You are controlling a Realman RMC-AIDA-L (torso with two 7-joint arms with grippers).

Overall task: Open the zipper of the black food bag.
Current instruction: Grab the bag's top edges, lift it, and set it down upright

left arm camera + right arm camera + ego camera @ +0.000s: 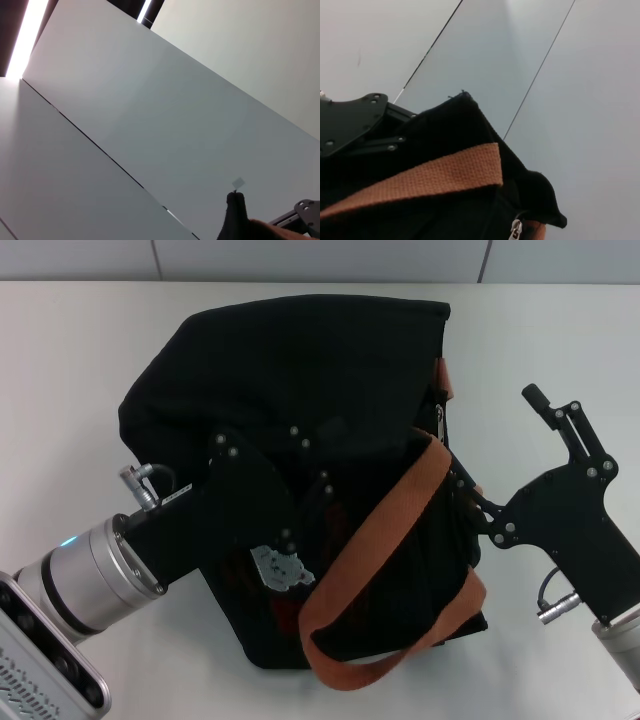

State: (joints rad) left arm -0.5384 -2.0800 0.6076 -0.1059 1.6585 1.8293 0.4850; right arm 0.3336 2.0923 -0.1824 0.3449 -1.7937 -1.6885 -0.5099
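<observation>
The black food bag (300, 360) lies slumped in the middle of the white table, with its orange-brown strap (400, 505) looped over its front. A pale bear patch (278, 566) shows on its near side. The zipper's silvery pull tab (438, 420) sits at the bag's right end, by the strap's root, and shows again close up in the right wrist view as the pull tab (515, 230). My left gripper (312, 462) holds the bag's top fabric. My right gripper (497, 437) is open beside the bag's right side, one finger against the fabric just below the tab, the other in free air.
The white table (60, 370) runs to a pale wall at the back. In the left wrist view wall panels and a peak of black fabric (235, 215) show. The left gripper's black plate (350, 120) shows beyond the bag in the right wrist view.
</observation>
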